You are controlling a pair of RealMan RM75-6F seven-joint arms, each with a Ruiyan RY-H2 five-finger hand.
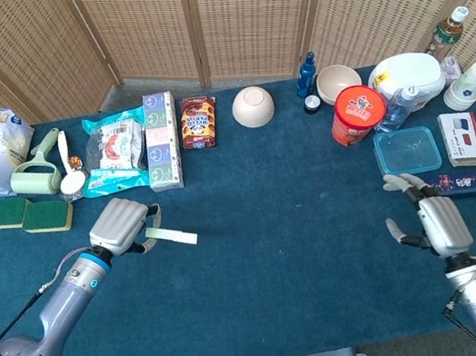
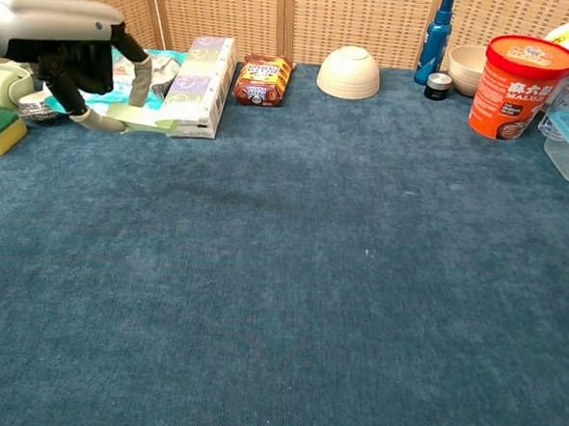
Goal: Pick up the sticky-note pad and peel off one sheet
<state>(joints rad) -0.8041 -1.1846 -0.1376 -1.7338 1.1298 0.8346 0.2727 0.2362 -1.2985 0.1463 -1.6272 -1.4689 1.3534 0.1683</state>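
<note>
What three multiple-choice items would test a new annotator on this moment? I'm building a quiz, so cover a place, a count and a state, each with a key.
1. Where does the upturned cream bowl stand?
A. along the table's far edge, right of the cookie packet
B. beside the right hand
C. on the green sponges

2. How many green sponges lie at the left of the table?
A. one
B. two
C. four

3. What is the left hand doing?
A. hanging open with nothing in it
B. holding the sticky-note pad off the cloth
C. pressing on the red tub

Key: 1 A, the bowl sits in the back row beside the packet. 2 B, two lie side by side. 3 B, the chest view shows the pad lifted in its fingers.
</note>
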